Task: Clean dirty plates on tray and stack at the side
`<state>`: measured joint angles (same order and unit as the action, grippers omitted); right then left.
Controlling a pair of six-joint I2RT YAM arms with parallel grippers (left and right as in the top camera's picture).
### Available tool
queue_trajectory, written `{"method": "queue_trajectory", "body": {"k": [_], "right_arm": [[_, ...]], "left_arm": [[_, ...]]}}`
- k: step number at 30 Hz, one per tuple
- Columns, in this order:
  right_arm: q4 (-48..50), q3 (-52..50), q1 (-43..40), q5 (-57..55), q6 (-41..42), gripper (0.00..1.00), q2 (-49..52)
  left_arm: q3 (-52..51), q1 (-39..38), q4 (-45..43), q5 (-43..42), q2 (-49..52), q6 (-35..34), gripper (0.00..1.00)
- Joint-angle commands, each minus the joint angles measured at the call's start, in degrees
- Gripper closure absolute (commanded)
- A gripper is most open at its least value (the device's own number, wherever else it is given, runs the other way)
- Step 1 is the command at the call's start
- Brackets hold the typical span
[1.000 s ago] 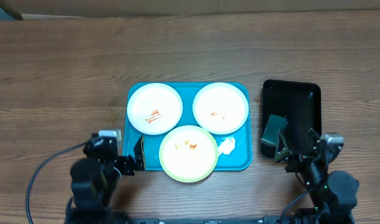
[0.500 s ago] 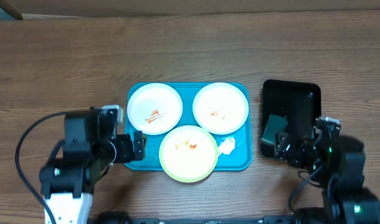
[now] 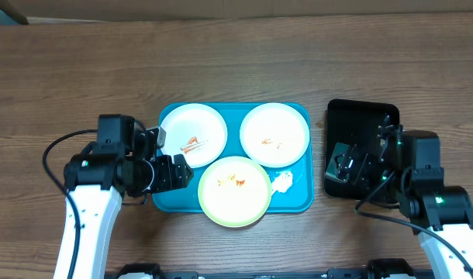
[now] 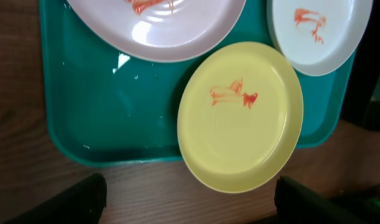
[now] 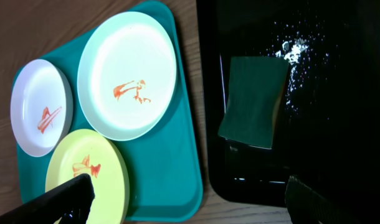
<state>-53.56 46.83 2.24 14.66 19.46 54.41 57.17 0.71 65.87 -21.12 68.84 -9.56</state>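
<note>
On tray [image 3: 233,116], saw three smeared plates: white plate [image 3: 192,135] far left, second white plate [image 3: 274,133] far right, yellow plate [image 3: 234,191] near, overhanging rim toward surface [image 3: 74,77]. Held left fingers [image 4: 78,202] spread, empty, above tray's near-left part beside yellow plate. Held right fingers [image 5: 321,199] spread, empty, above black tray [image 3: 376,116] with green sponge [image 5: 252,99].
</note>
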Motion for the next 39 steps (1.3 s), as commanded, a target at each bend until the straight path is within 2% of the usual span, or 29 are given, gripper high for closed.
{"method": "queue_trajectory", "body": {"k": [1,6,8,15,19,21,24,29,33,39], "right_arm": [[0.5,1.5,0.0,0.1,0.1,0.00,0.9],[0.5,1.5,0.0,-3.5,0.1,0.00,2.2],[0.2,1.5,0.0,-4.6,0.1,0.00,2.4],[0.3,1.5,0.0,-4.6,0.1,0.00,2.4],[0.2,1.5,0.0,-4.6,0.1,0.00,2.4],[0.3,1.5,0.0,-4.6,0.1,0.00,2.4],[0.3,1.5,0.0,-4.6,0.1,0.00,2.4],[0.3,1.5,0.0,-4.5,0.1,0.00,2.4],[0.2,1.5,0.0,-4.6,0.1,0.00,2.4],[0.0,1.5,0.0,-4.5,0.1,0.00,2.4]], "left_arm": [[1.4,-0.4,1.2,-1.6,3.3,-1.4,0.13],[1.4,-0.4,2.1,-3.0,8.6,-1.4,0.25],[1.4,-0.4,1.7,-2.9,10.6,-1.4,0.33],[1.4,-3.0,-1.9,-1.3,16.4,-0.5,0.34],[1.4,-7.4,-3.2,0.9,19.1,0.6,0.33],[1.4,-9.9,-3.9,3.3,20.2,0.5,0.36],[1.4,-13.5,-4.5,8.2,21.9,-1.7,0.44],[1.4,-15.8,-4.5,12.5,24.5,-5.7,0.41],[1.4,-15.8,-4.5,12.0,26.9,-7.8,0.40],[1.4,-15.8,-4.7,10.3,30.9,-7.8,0.52]]}}
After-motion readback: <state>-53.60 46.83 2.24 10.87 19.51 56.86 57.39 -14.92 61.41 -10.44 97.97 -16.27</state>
